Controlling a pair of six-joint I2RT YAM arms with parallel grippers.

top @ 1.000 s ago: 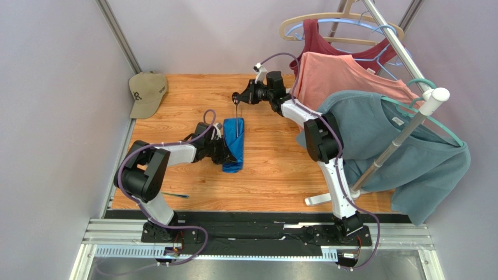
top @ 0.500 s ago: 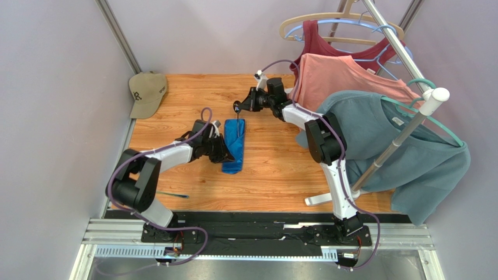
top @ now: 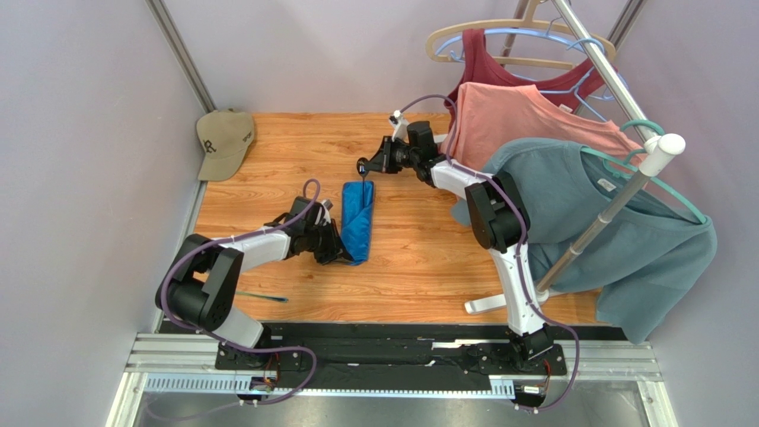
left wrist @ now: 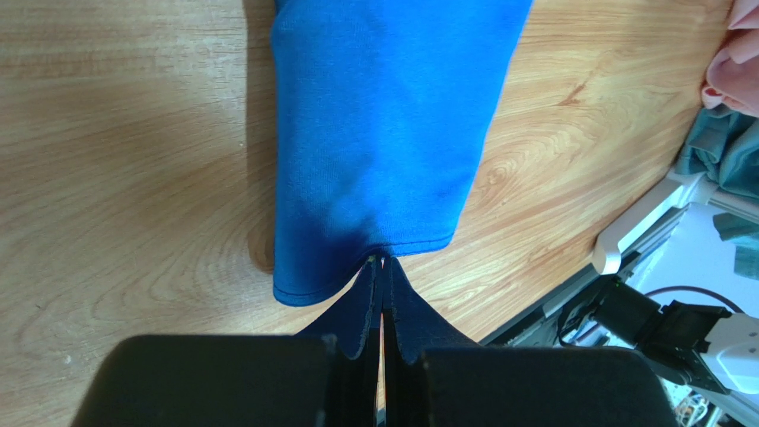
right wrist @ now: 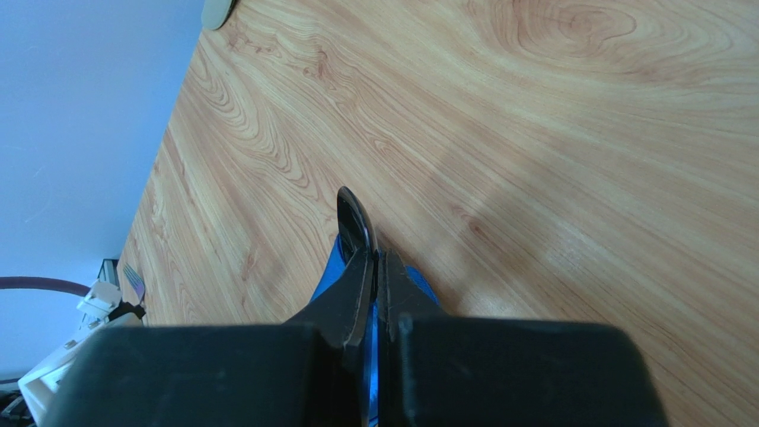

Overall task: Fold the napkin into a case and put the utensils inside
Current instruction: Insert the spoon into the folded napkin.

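Observation:
The napkin (top: 357, 222) lies on the wooden table folded into a narrow blue case (left wrist: 383, 133). My left gripper (top: 341, 254) is at its near end, shut, its tips (left wrist: 383, 262) pinching the hem. My right gripper (top: 363, 165) hovers over the case's far end, shut on a utensil (top: 362, 176) that hangs down toward the cloth. In the right wrist view the dark spoon bowl (right wrist: 355, 221) sticks out past the tips (right wrist: 374, 253), with the blue napkin showing between them. Another utensil (top: 265, 297) lies near the left arm.
A beige cap (top: 224, 140) sits at the table's far left corner. A clothes rack (top: 615, 200) with red, pink and teal-grey shirts (top: 641, 240) fills the right side. Its white foot (top: 485, 305) rests on the table.
My left gripper let go of the napkin's left side, slid to its near end and shut again there. The case now lies straighter. The right gripper shifted slightly with its utensil.

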